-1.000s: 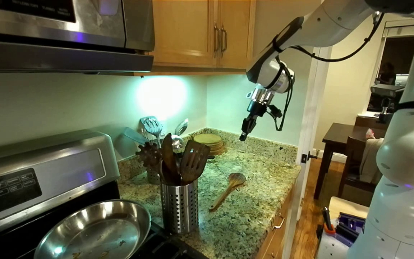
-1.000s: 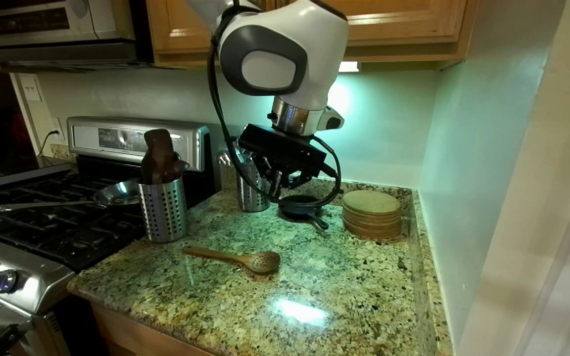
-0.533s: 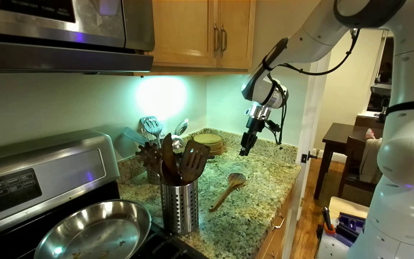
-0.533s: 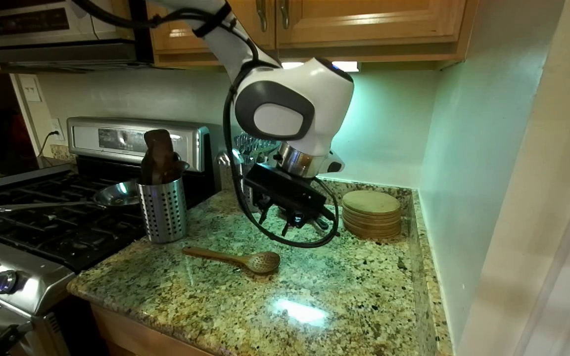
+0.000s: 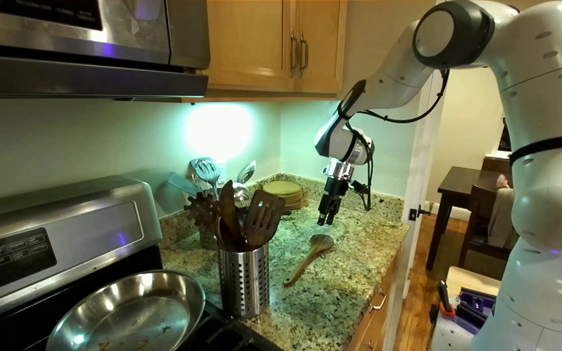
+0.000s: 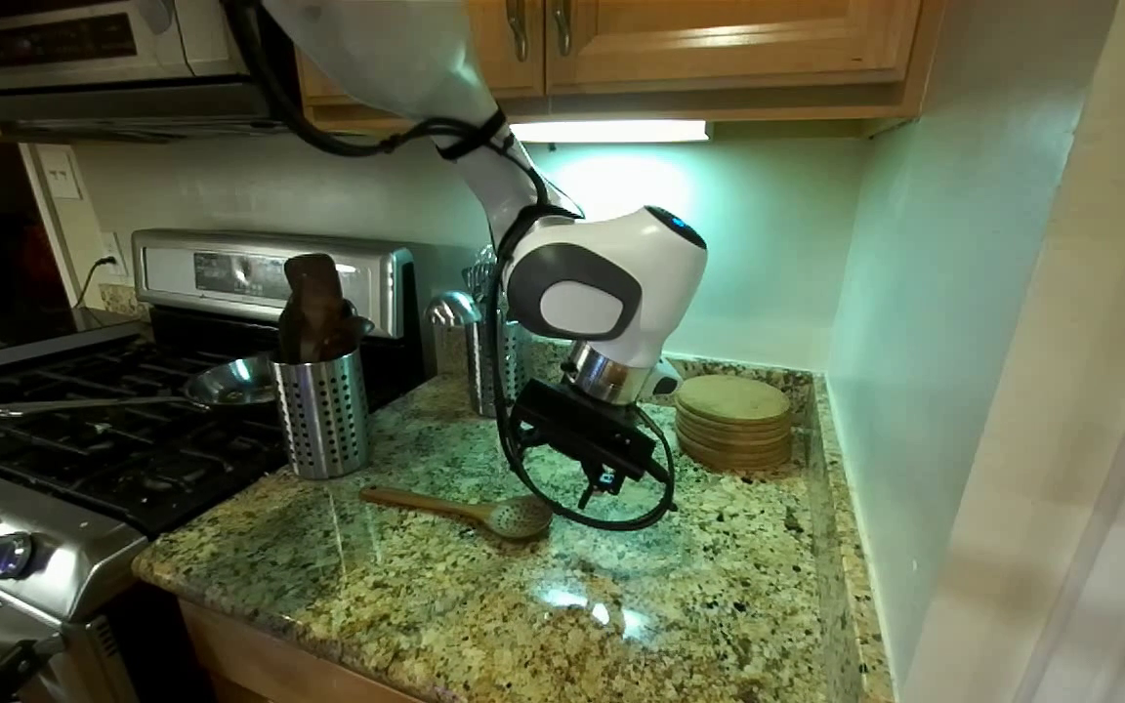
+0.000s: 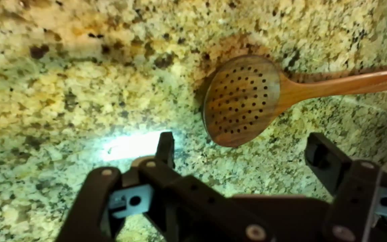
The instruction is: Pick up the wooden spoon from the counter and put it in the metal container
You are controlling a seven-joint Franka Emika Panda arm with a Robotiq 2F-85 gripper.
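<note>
A light brown wooden spoon, its oval bowl dotted with small holes, lies flat on the granite counter. In an exterior view the spoon has its handle end pointing towards the perforated steel metal container. Dark wooden utensils stand upright in that container, also seen in an exterior view. My gripper is open, its fingers wide apart with only counter between them. It hangs above the counter, apart from the spoon, close to the bowl end. In an exterior view my gripper points downward.
Another steel holder with metal utensils stands at the back, partly behind the arm. Round wooden boards are stacked by the wall. A frying pan sits on the stove. Wall cabinets hang above.
The arm has come down towards the counter, bringing the gripper lower and nearer the spoon's bowl. Its fingers have spread from nearly together to wide apart. The spoon has stayed put.
</note>
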